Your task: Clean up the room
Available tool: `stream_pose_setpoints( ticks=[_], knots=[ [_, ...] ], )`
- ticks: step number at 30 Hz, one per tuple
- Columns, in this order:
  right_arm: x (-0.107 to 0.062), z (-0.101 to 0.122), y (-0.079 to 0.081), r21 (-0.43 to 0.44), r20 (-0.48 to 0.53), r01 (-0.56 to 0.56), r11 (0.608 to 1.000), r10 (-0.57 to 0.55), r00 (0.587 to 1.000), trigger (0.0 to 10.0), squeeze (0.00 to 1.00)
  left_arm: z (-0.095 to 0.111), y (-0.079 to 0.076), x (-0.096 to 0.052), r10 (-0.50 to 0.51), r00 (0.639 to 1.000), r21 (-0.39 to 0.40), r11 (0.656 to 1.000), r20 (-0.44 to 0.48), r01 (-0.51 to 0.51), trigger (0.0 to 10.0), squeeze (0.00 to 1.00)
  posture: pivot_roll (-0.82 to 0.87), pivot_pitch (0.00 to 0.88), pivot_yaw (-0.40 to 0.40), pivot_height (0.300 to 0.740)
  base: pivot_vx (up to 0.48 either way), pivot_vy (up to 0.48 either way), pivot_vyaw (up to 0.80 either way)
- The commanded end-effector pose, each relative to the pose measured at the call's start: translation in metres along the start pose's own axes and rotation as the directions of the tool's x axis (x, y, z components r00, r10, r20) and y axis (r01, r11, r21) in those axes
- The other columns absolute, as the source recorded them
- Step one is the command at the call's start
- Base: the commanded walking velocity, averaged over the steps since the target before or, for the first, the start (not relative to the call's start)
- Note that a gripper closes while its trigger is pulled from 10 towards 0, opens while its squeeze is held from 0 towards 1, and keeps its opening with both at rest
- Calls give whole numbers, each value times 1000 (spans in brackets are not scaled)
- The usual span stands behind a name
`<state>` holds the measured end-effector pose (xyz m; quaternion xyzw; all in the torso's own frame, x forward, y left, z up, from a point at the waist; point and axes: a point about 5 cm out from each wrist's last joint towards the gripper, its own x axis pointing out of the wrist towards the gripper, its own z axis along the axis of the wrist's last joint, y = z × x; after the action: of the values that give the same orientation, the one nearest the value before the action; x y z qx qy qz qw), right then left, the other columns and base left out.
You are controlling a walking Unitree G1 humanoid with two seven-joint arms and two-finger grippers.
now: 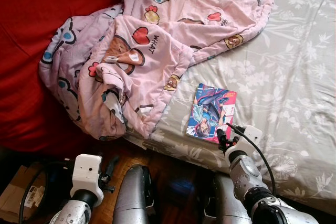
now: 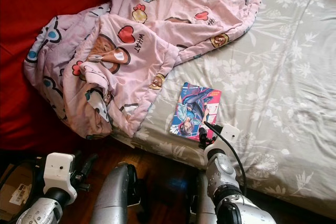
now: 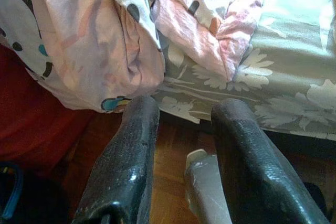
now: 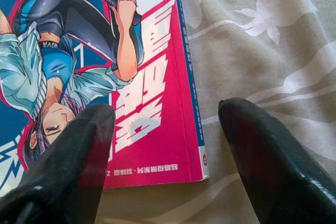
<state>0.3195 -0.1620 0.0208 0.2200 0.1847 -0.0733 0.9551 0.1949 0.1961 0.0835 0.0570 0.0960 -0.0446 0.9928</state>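
Observation:
A comic book [image 1: 211, 112] with a bright pink and blue cover lies flat on the bed near its front edge. My right gripper [image 1: 224, 139] is open just above the book's near corner. In the right wrist view one finger [image 4: 68, 166] is over the cover [image 4: 79, 51], the other over the sheet, with the book's edge between them. A crumpled pink cartoon blanket [image 1: 157, 40] hangs off the bed's corner. My left gripper [image 3: 186, 107] is open and empty, well above the floor beside the bed, pointing at the hanging blanket [image 3: 94, 40].
The grey floral sheet [image 1: 294, 77] covers the bed to the right. A large red cloth surface [image 1: 31, 51] rises on the left. Dark wooden floor [image 1: 168, 166] lies below the bed edge, with a cardboard box [image 1: 18, 195] at the lower left.

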Motion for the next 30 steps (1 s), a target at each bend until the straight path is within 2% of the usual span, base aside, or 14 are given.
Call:
stream_pose_setpoints(
  ticks=[1, 8, 15, 22, 28, 30],
  knots=[
    [-4, -14, -3, 10, -44, 9, 1000, -9, 999, 10000, 0, -7, 5, -8, 17, 999, 6, 1000, -48, -17, 10000, 0, 160, 393, 61, 636, 0, 0, 0],
    [-6, -22, 1, 28, -74, -28, 999, 30, 997, 10000, 0, -7, 5, -12, 19, 998, 9, 1000, -57, -19, 10000, 0, 168, 408, 66, 636, 0, 0, 0],
    [-5, -17, 6, 46, -36, -53, 998, 55, 998, 10000, 0, -8, 7, -13, 21, 998, 10, 1000, -61, -20, 10000, 0, 168, 409, 67, 636, 0, 0, 0],
    [-8, -27, 2, 63, -93, -41, 997, 47, 995, 10000, 0, -8, 6, -14, 19, 998, 10, 1000, -64, -18, 10000, 0, 173, 412, 69, 636, 0, 0, 0],
    [-13, -42, 3, 105, -156, -55, 993, 71, 985, 10000, 0, -7, 6, -18, 20, 997, 13, 1000, -69, -19, 10000, 0, 183, 425, 76, 636, 0, 0, 0],
    [-15, -46, 1, 151, -167, -45, 987, 71, 983, 10000, 0, -7, 7, -20, 20, 997, 14, 1000, -71, -19, 10000, 0, 188, 431, 79, 636, 0, 0, 0]
  ],
)
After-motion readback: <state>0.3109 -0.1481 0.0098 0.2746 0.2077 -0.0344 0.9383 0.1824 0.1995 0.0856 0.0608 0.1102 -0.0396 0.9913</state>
